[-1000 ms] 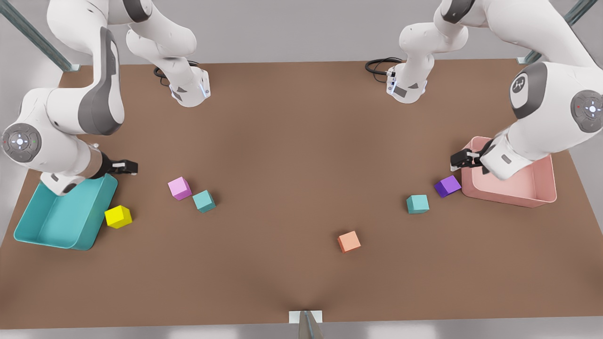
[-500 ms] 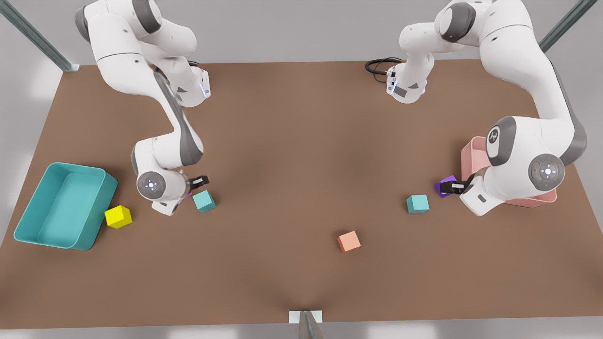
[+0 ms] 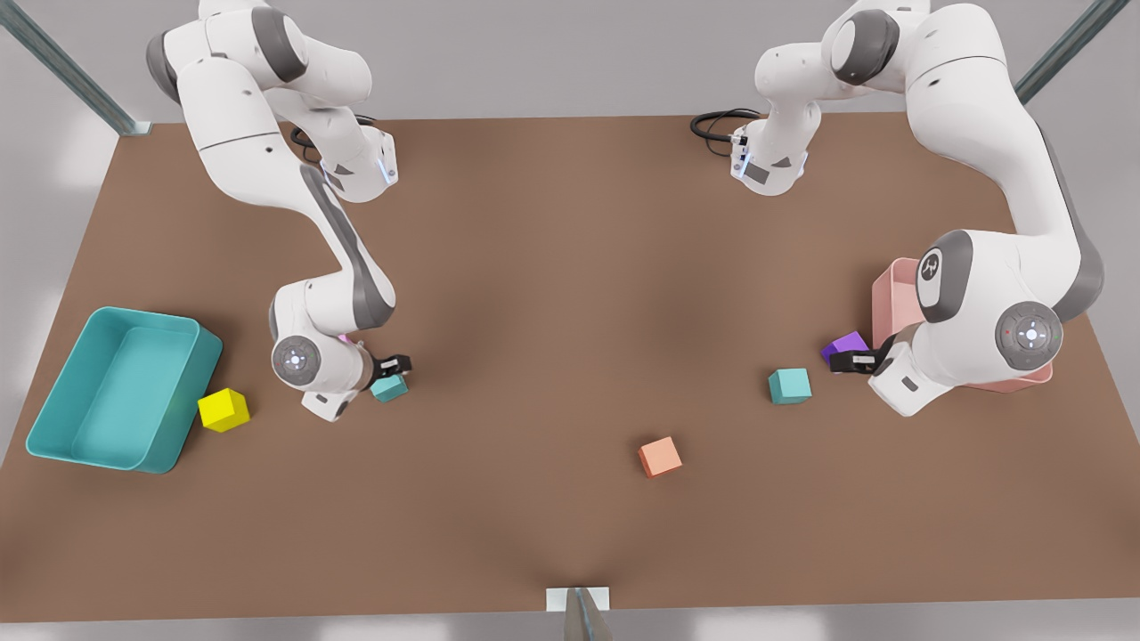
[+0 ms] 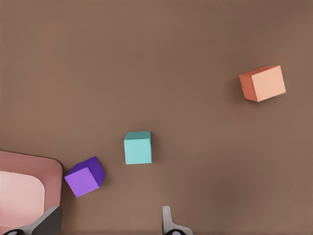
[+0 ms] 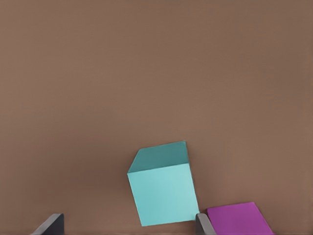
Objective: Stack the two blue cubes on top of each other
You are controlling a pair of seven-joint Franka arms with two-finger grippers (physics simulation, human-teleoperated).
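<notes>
Two blue cubes are in play, well apart on the brown table (image 3: 570, 267). One blue cube (image 3: 390, 388) sits left of centre in the front view, directly under the right gripper (image 3: 392, 367), whose open fingers straddle it without gripping; in the right wrist view that cube (image 5: 164, 188) lies between the finger tips, with a pink cube (image 5: 239, 219) just beside it. That pose looks like the approach for a pick.

The other blue cube (image 3: 789, 385) rests at right of centre in the front view, near a purple cube (image 3: 844, 345). The left gripper (image 3: 853, 361) hovers over the purple cube beside the pink bin (image 3: 893, 294), short of its blue cube (image 4: 137, 147); its fingers look spread and empty.

An orange cube (image 3: 660, 457), yellow cube (image 3: 223, 409) and teal bin (image 3: 53, 418) seem irrelevant. No readable writing appears.
</notes>
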